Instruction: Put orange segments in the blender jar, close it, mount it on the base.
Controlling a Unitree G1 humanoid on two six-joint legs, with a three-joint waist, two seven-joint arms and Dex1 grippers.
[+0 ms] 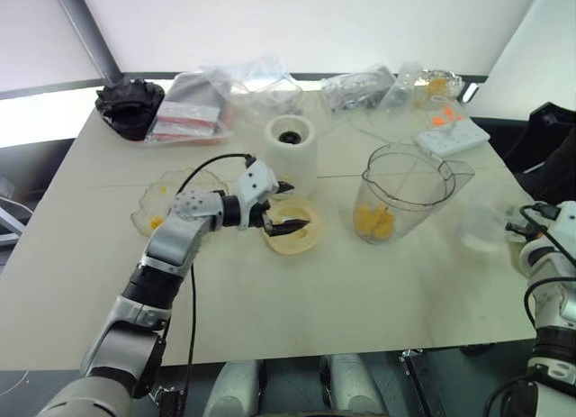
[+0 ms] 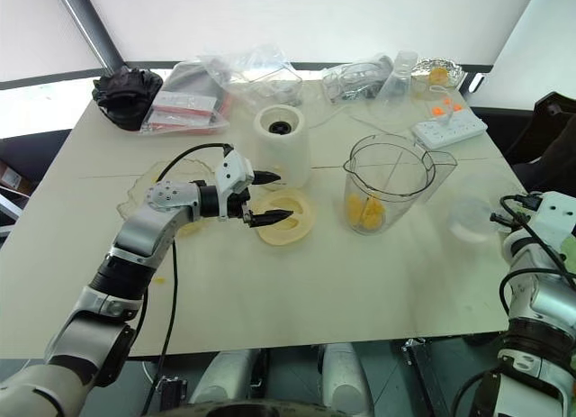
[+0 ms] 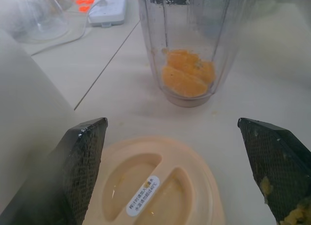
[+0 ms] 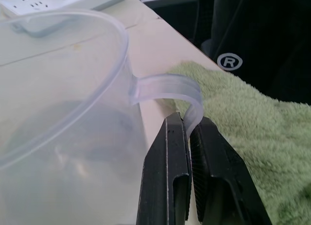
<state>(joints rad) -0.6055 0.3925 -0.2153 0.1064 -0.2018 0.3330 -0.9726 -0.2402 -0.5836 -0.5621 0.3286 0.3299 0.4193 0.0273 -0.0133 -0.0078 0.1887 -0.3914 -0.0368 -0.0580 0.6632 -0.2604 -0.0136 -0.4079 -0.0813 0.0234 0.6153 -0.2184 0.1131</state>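
Note:
The blender jar stands upright right of centre with several orange segments at its bottom, seen up close as orange segments. The white base stands behind a cream lid. My left gripper hovers open just over that lid, one fingertip to each side of it. One more orange segment lies in the wavy glass bowl on the left. My right gripper is shut on the curved handle of a smaller clear cup at the table's right edge.
A white power strip lies behind the jar. Clear plastic bags and containers, a red-and-white packet and a black crumpled object line the far edge. A green towel lies beside the cup.

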